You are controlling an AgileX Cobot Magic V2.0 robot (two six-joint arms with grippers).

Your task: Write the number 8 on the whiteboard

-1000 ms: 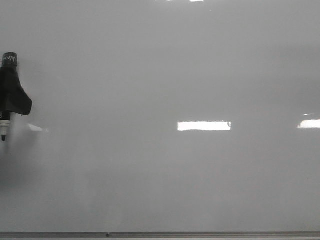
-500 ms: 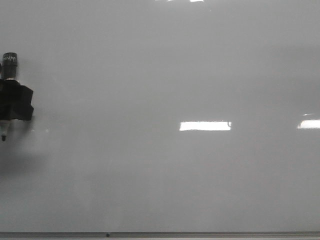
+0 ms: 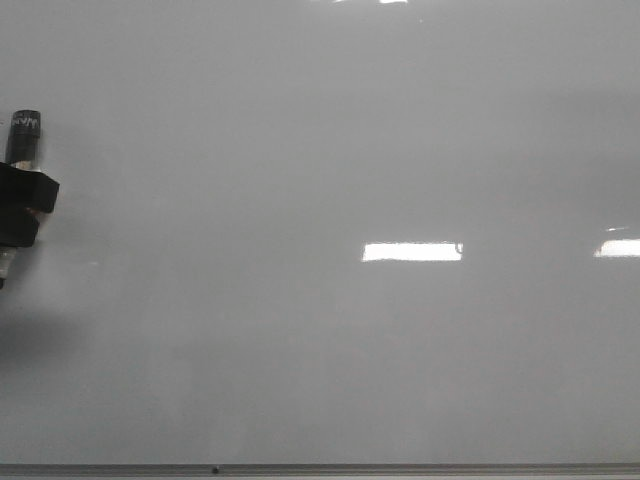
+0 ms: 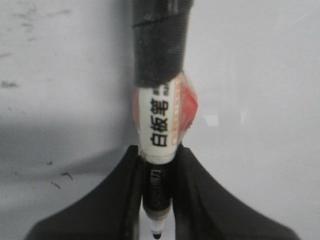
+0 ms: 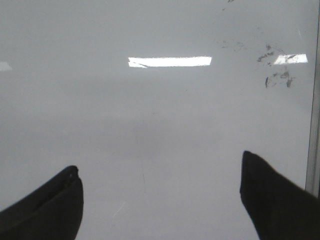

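Marker sat clamped in the left hand at the whiteboard's left edge; the right hand hung open over it.

Whiteboard wide open; only marker in left gripper at far-left edge.

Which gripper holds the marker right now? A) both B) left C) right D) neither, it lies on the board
B: in the left wrist view the left gripper has its fingers closed around the marker, tip pointing at the whiteboard, while the right gripper is open with nothing between its fingers.
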